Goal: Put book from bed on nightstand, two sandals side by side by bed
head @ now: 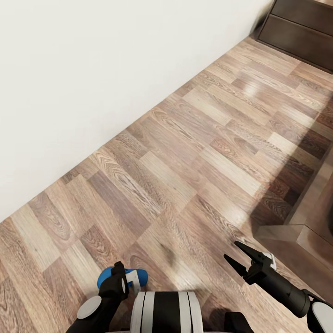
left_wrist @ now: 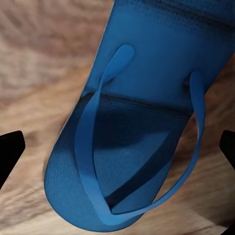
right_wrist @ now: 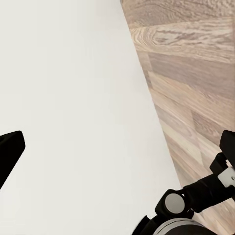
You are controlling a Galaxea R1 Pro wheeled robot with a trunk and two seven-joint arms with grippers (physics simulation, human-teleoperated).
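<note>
Sandal (head: 134, 276) at about seven o'clock in the head view: a bright blue flip-flop lying flat on the wood-plank floor (head: 194, 152), partly hidden behind the left gripper (head: 119, 277), which hangs directly over it. From the left wrist camera the sandal (left_wrist: 142, 122) lies between the two dark fingertips (left_wrist: 10, 152), which stand wide apart at either side and do not touch it (its straps look blue there, not white). The right gripper (head: 240, 256), at about five o'clock, is held above bare floor with its jaws spread and nothing between them. A white wall (head: 83, 83) runs from eight o'clock to one o'clock, a dark brown cabinet (head: 300, 27) sits at two o'clock, and a brown wooden corner (head: 286, 236) juts in at four o'clock.
</note>
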